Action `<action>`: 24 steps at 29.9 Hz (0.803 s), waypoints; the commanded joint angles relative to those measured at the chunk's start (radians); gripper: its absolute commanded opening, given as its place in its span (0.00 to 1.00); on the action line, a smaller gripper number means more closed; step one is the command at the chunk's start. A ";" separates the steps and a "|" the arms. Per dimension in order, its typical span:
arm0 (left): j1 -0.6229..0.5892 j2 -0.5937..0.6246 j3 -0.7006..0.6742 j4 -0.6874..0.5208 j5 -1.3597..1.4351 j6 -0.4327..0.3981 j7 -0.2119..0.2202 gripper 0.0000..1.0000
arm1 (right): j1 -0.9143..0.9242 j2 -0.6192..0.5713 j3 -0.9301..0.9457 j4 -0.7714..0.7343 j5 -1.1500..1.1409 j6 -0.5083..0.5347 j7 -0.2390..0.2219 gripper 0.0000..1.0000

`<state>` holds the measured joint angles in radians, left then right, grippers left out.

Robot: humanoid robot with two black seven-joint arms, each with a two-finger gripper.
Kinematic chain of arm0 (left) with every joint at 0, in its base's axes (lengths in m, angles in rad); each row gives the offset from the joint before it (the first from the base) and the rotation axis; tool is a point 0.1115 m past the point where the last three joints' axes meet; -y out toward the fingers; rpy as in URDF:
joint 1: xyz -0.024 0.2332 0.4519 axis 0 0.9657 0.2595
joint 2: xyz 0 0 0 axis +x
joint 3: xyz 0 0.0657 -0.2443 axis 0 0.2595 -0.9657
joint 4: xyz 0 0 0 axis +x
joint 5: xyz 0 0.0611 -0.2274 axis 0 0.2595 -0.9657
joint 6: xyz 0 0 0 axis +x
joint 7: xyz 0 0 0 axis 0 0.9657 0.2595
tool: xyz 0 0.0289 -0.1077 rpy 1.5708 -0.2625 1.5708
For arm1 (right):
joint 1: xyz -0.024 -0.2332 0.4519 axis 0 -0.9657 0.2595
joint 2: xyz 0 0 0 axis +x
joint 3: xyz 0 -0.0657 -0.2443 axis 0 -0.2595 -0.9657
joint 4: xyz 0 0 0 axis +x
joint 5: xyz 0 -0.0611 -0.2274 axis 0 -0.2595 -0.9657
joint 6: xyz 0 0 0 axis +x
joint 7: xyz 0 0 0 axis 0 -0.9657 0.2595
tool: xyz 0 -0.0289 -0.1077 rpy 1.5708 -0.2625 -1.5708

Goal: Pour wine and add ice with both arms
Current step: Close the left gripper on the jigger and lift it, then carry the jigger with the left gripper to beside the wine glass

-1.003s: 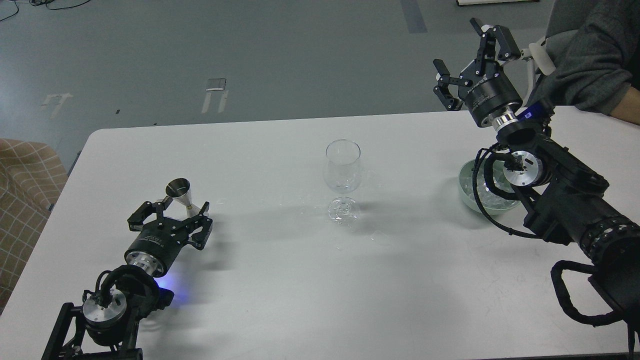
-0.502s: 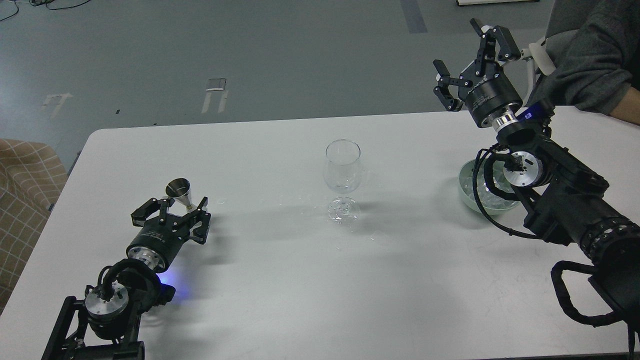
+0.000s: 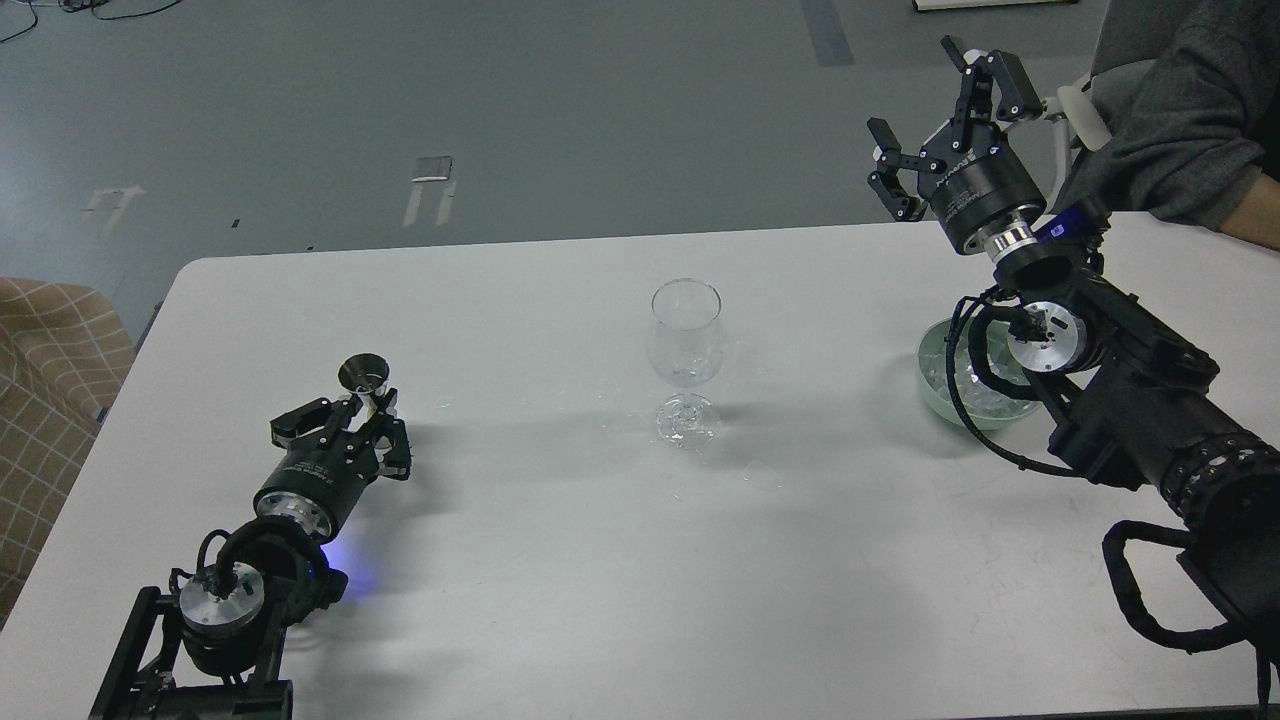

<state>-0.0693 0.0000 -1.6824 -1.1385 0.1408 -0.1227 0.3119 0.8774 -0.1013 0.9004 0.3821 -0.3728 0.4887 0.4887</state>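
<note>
White bench (image 3: 560, 600) under grey floor: the left gripper (image 3: 365, 415) lies low, fingers clamped on a small metal jigger (image 3: 366, 378), tilted. The right gripper (image 3: 935, 135) is raised high, fingers spread and empty, its arm partly hiding the pale green bowl (image 3: 940, 385) of ice (image 3: 985, 400); the wine glass (image 3: 685, 350) stands between.

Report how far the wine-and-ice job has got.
Done: nothing visibly poured; the wine glass stands upright mid-table and looks empty. In hand: the left gripper is shut on the metal jigger, which tilts over the table. Left: pouring into the glass and adding ice, which sits in the pale green bowl partly behind the right arm, while the right gripper hangs open above the table's far edge.
</note>
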 commanded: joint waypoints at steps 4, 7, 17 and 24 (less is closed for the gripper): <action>-0.003 0.000 0.000 0.000 -0.001 -0.003 0.004 0.00 | 0.000 0.000 0.000 0.000 0.000 0.000 0.000 1.00; -0.006 0.000 -0.003 0.000 -0.001 -0.003 0.010 0.00 | 0.000 -0.002 0.000 0.000 0.000 0.000 0.000 1.00; -0.038 0.000 0.009 -0.062 0.000 0.079 0.021 0.00 | -0.001 -0.003 0.002 0.000 0.000 0.000 0.000 1.00; -0.041 0.000 0.019 -0.194 0.000 0.211 0.050 0.00 | -0.005 -0.003 0.000 0.000 0.000 0.000 0.000 1.00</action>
<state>-0.1114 0.0000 -1.6728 -1.2694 0.1409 0.0385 0.3452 0.8756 -0.1052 0.9007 0.3819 -0.3728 0.4887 0.4887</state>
